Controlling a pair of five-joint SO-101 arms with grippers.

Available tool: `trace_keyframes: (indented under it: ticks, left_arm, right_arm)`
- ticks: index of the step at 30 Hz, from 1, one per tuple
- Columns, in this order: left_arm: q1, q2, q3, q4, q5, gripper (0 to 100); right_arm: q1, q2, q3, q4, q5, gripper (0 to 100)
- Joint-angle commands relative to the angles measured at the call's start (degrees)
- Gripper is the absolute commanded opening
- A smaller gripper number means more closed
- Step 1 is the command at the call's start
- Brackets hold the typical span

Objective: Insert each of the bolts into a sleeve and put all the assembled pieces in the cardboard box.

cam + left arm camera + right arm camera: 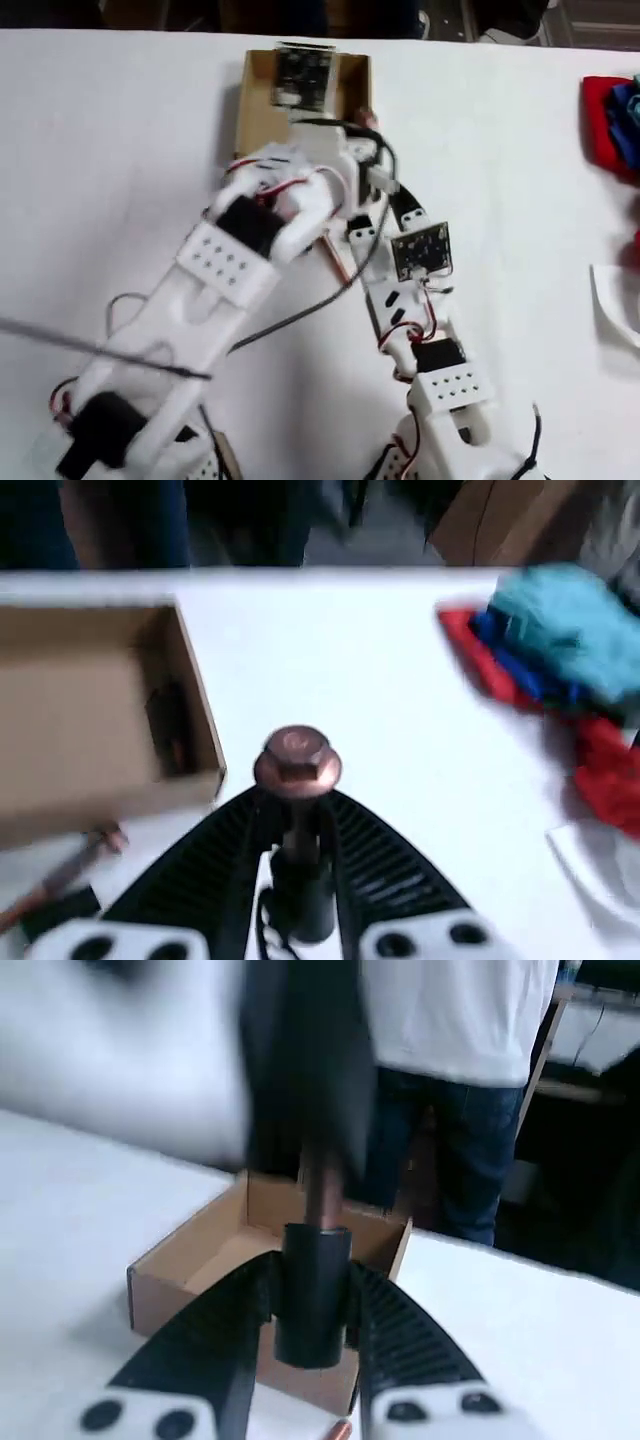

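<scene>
From above, the left arm stretches across the white table and its wrist sits right over the cardboard box at the far edge. The right arm comes up beside it and meets it just short of the box. There's a loose copper piece lying on the table between the two arms, and a heap of red and blue cloths well off to the side. On to the left wrist camera: the left gripper is clamped narrow on the bolt, with the copper flanged head poking out past the fingertips and the shank pinched between them. The box is just beside it, open, with a dark piece against its inner wall; what that piece is, I can't tell. Now the right wrist camera: the right gripper is squeezed tight around the black sleeve, which stands upright. A copper shank drops into the top of the sleeve from a blurred dark shape above. The box sits close behind the sleeve, open side up.
</scene>
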Motion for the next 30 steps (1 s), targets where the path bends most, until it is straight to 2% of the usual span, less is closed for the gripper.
trace_keyframes:
  ticks: [1, 5, 12, 20, 27, 30]
  left_arm:
    - [1.1, 3.0, -8.0, 6.2, 0.3, 3]
    - [1.0, 4.2, -10.4, 8.7, 0.4, 3]
    - [0.9, 3.0, -10.3, 8.6, 0.4, 4]
    - [0.6, 0.8, -10.0, 8.7, 0.4, 28]
    - [0.4, -1.6, -10.0, 8.7, 0.4, 26]
    - [-1.8, -3.1, -10.0, 8.7, 0.4, 26]
  right_arm:
    - [-0.4, -2.2, -1.0, -2.3, 0.6, 2.3]
    - [-0.3, -2.2, -0.8, -3.8, 0.6, 2.3]
    - [-0.3, -2.2, -0.6, -4.6, 0.6, 2.3]
    - [-0.3, -2.2, -0.6, -4.5, 0.6, 2.3]
    - [-0.2, -2.2, -0.6, -4.4, 0.6, 2.3]
    - [-0.2, -2.2, -0.6, -4.4, 0.6, 2.3]
